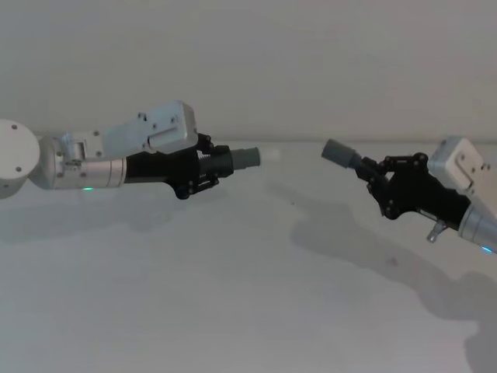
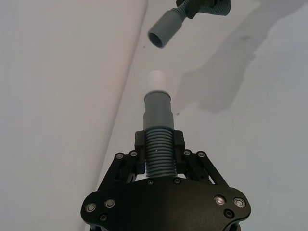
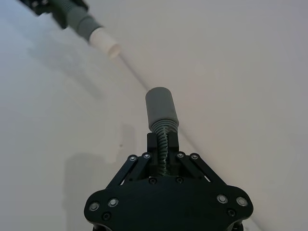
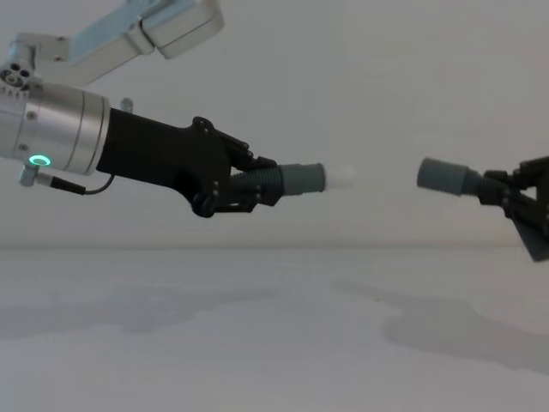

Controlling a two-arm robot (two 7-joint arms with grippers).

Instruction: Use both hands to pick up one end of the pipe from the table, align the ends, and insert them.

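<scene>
Both halves of the pipe hang above the white table (image 1: 233, 295), their ends facing each other across a small gap. My left gripper (image 1: 213, 167) is shut on the ribbed part of the grey piece (image 1: 245, 158), whose white tip (image 1: 270, 155) points right. From the other side, my right gripper (image 1: 373, 175) is shut on the second piece (image 1: 339, 152), its plain grey socket pointing left. In the left wrist view the white tip (image 2: 157, 80) sits a little short of the socket (image 2: 166, 31). In the chest view the tip (image 4: 340, 177) and the socket (image 4: 446, 178) are at about the same height.
A plain pale wall rises behind the table's far edge. The arms' shadows fall on the tabletop (image 4: 257, 343) below them.
</scene>
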